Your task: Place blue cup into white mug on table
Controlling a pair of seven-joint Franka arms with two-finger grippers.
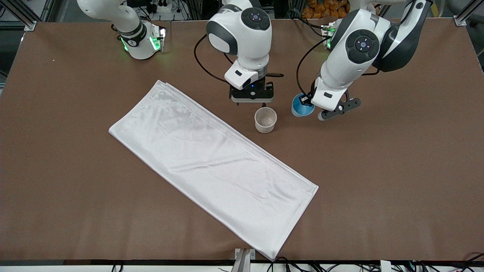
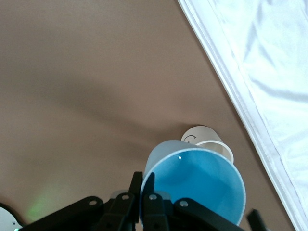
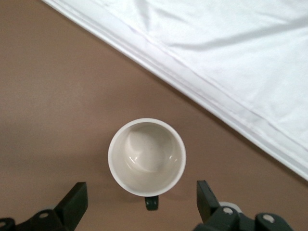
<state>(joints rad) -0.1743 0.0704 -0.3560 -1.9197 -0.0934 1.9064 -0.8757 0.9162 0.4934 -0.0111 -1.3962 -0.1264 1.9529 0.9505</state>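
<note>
Left end effector point(image 2: 142, 202) pinches blue cup point(image 1: 301, 107) by its rim, arm hiding half. Right end effector point(image 3: 142, 202) spread wide above white mug point(image 1: 265, 119); handle barely seen from front.

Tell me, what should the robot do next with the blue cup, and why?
Probably carry it sideways until it hangs right over the white mug. The left gripper is pinching the rim of the blue cup, which sits beside the mug, not yet above it. The mug stands upright and empty on the table, and the right gripper is open just above it, holding nothing.
</note>
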